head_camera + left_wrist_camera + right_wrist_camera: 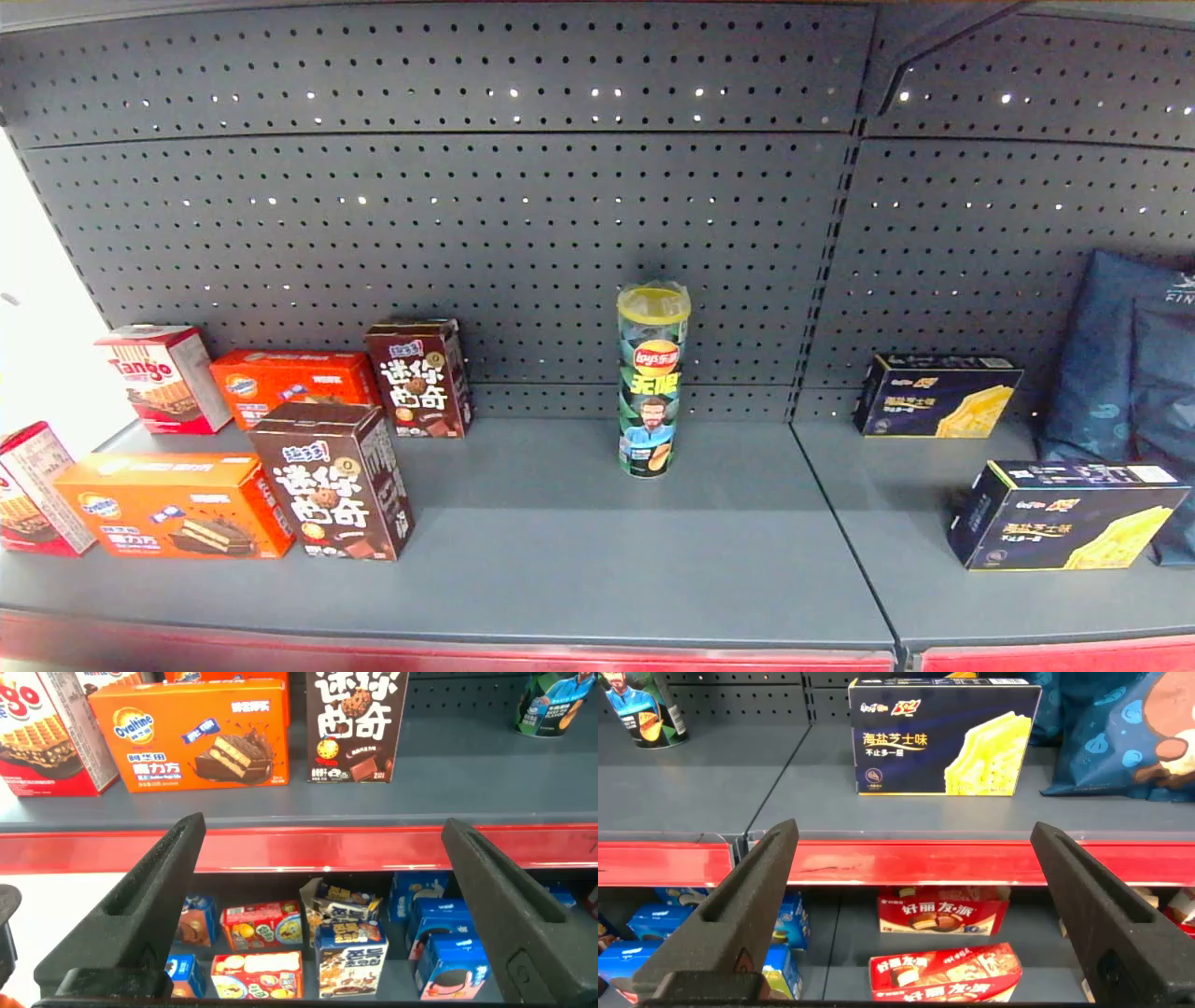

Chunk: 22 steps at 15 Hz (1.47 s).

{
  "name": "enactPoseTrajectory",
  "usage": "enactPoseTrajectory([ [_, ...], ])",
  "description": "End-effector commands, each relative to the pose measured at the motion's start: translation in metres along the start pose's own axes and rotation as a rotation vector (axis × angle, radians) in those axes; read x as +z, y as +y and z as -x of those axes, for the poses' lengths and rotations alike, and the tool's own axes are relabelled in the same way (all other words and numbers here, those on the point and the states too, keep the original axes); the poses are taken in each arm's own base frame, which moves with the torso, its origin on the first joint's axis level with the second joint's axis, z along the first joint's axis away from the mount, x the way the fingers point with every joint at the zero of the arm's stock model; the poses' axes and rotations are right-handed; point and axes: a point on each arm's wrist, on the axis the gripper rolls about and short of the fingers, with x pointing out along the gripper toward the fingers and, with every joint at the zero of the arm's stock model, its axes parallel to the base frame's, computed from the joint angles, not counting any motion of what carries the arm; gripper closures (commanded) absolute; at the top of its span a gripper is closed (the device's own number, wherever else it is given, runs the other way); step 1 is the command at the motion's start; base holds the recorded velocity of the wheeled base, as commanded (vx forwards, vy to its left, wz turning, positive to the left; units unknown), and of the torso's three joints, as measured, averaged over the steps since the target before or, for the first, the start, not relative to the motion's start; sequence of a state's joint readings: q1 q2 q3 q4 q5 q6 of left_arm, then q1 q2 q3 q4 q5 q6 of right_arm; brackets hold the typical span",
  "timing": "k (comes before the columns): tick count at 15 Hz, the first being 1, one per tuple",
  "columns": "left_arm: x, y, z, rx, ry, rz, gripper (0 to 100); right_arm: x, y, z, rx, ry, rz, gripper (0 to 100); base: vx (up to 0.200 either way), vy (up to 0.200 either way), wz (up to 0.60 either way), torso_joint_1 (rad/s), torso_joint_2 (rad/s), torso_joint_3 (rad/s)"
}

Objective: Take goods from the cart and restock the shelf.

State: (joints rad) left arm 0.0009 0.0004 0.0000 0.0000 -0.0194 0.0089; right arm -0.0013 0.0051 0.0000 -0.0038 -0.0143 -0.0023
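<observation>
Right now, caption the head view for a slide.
Grey shelf: snack boxes left, one chip can upright mid-shelf, two navy boxes and blue bags right.

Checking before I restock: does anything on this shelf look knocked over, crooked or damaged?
Nothing stands out. The chip can stands upright, alone in the middle; the snack boxes and navy boxes beside it look intact, none toppled.

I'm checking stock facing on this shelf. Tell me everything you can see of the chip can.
The chip can is a tall cylinder, seemingly cardboard, with a yellowish clear plastic lid on. Its dark wrap shows a red-and-yellow logo, green characters and a cartoon bearded face. It stands upright and alone, just ahead of the perforated back panel, touching only the grey shelf. No dents visible.
</observation>
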Motion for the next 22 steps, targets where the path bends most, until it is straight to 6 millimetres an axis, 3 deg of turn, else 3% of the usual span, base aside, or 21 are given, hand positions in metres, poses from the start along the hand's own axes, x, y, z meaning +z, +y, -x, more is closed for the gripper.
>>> enactPoseTrajectory([
  [1,0.0000,0.0000,0.0000,0.002,0.000,0.000,0,0.0001,0.0000,-0.0001,0.000,0.000,0.001,0,0.000,0.000,0.00,0.000,0.00,0.000],
  [10,0.0000,0.0000,0.0000,0.000,0.000,0.000,0,-0.0001,0.0001,-0.0001,0.002,0.002,0.002,0,0.000,0.000,0.00,0.000,0.00,0.000],
  [22,0.0004,0.0000,0.0001,0.000,-0.002,0.000,0,-0.0001,0.0000,-0.0001,0.000,0.002,0.011,0,0.000,0.000,0.60,0.005,0.00,0.002],
])
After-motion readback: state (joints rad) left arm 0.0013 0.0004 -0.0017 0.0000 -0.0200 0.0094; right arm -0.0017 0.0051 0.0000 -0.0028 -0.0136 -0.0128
